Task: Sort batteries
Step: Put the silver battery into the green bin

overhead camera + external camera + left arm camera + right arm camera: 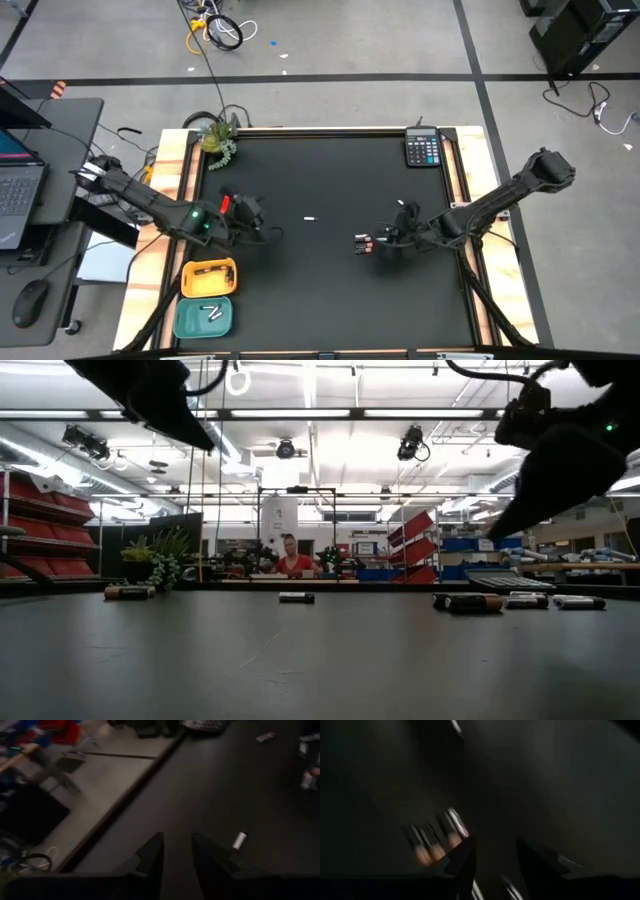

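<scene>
A small cluster of dark batteries with copper ends (362, 243) lies on the black mat, and one white battery (309, 217) lies alone near the middle. My right gripper (400, 228) hovers just right of the cluster, open, with the dark batteries (427, 842) beside its fingers. My left gripper (250, 215) is at the mat's left side, open and empty, with the white battery (240, 840) ahead of it. The low view shows batteries lying on their sides (470, 602), (296, 597).
A yellow tray (190, 285) holding dark batteries and a teal tray (184, 322) holding white ones sit at the near left. A calculator (423, 148) is at the far right corner and a small plant (218, 140) at the far left corner. Wooden rails border the mat.
</scene>
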Controlling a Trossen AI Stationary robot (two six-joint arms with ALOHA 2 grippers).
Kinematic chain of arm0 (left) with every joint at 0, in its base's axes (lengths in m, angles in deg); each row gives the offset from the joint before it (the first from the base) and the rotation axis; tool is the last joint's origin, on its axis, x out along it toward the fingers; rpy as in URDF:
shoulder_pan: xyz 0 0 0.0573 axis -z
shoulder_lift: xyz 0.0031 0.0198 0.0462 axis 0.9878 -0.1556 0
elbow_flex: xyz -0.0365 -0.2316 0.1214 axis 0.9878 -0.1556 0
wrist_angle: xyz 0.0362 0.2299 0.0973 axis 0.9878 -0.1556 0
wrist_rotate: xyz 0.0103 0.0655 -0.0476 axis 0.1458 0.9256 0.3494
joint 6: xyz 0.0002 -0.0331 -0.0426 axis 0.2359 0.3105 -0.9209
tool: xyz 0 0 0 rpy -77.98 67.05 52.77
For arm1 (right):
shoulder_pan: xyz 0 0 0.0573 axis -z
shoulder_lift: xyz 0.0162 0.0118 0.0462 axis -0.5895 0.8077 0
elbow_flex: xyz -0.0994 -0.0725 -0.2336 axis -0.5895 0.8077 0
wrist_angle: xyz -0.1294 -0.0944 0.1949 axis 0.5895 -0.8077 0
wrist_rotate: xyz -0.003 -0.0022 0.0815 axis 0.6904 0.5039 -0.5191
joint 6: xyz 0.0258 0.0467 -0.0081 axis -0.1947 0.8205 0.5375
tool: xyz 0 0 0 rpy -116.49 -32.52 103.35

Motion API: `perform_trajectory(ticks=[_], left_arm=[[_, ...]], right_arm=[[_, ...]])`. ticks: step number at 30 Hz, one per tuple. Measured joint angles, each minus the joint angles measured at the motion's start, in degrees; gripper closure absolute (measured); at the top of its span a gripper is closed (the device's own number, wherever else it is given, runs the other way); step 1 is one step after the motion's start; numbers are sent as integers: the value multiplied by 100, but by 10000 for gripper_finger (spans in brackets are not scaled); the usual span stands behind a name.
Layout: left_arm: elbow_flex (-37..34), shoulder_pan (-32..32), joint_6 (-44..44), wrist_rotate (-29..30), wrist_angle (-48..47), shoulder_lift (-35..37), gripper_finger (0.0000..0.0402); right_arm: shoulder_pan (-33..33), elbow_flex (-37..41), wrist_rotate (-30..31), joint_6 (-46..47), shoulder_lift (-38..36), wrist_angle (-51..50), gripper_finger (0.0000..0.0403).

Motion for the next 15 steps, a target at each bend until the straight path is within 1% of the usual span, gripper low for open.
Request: perform_trajectory(ticks=[3,4,6,10,12,15], left_arm=[[-102,-345,537,-764,520,-17,302],[-114,-453,699,-943,669,-40,305],[-118,-622,993,-1104,864,-91,313],[-123,-853,1595,-1116,1231,-235,321],[-123,-932,1793,-1130,1427,-337,323],[-123,-1001,1981,-1175,1550,-480,323]], right_arm=[[-14,-431,-254,119,-26,-1277,252],[-14,-535,-412,110,-18,-1614,252],[-1,-659,-832,-51,27,-2070,252],[-2,-555,-1735,-585,126,-2220,252],[-62,-432,-1861,-682,185,-2224,252],[-126,-371,-1872,-726,226,-2201,252]])
